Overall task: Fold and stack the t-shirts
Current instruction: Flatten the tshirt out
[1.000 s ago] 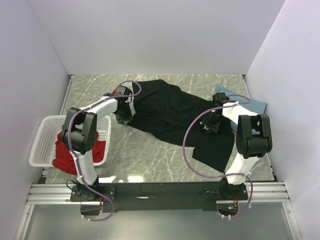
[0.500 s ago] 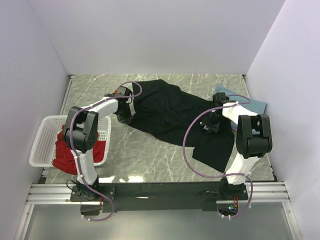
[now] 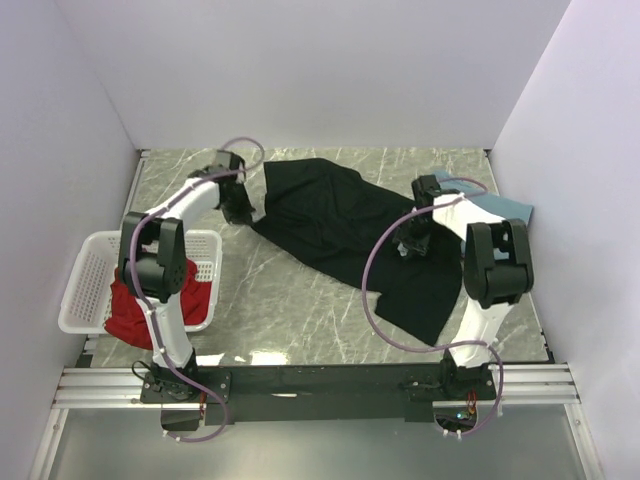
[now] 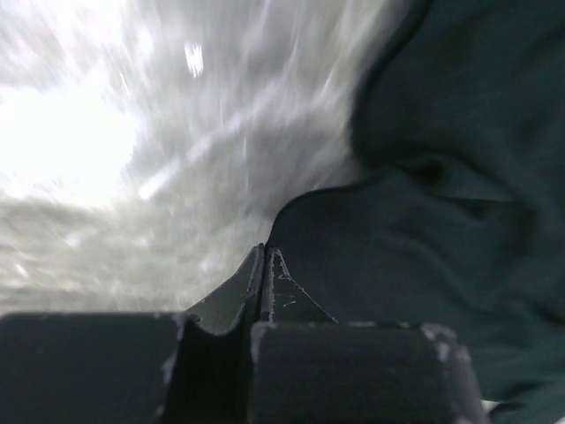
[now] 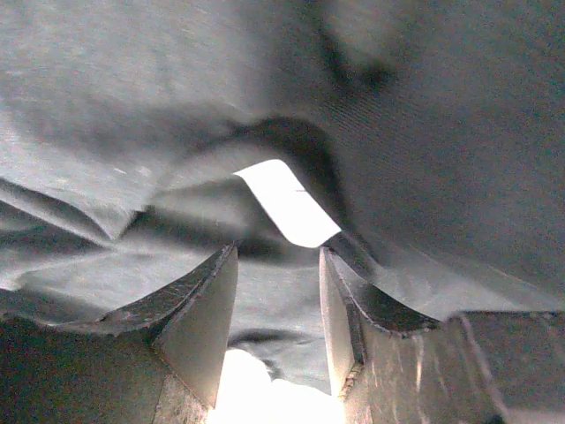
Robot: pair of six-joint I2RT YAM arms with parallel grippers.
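The large black t-shirt point(image 3: 335, 225) lies spread diagonally across the marble table. My left gripper point(image 3: 240, 208) is at its left edge. In the left wrist view the jaws are shut, and the black cloth's hem point(image 4: 300, 208) runs out from the fingertips point(image 4: 263, 252). My right gripper point(image 3: 408, 240) is low over the shirt's right part. Its jaws are open point(image 5: 278, 256) with rumpled black cloth between them and the white square mark point(image 5: 287, 205) just ahead. The red t-shirt point(image 3: 135, 312) hangs out of the basket. The dusty-blue t-shirt point(image 3: 500, 205) lies at the far right.
A white latticed basket point(image 3: 85, 285) stands at the left near edge of the table. Bare marble point(image 3: 290, 305) shows in front of the black shirt. White walls close off the left, back and right sides.
My left gripper has moved up and toward the back of the table, and the black shirt's left edge has gone with it. My right gripper has shifted slightly up and left on the shirt.
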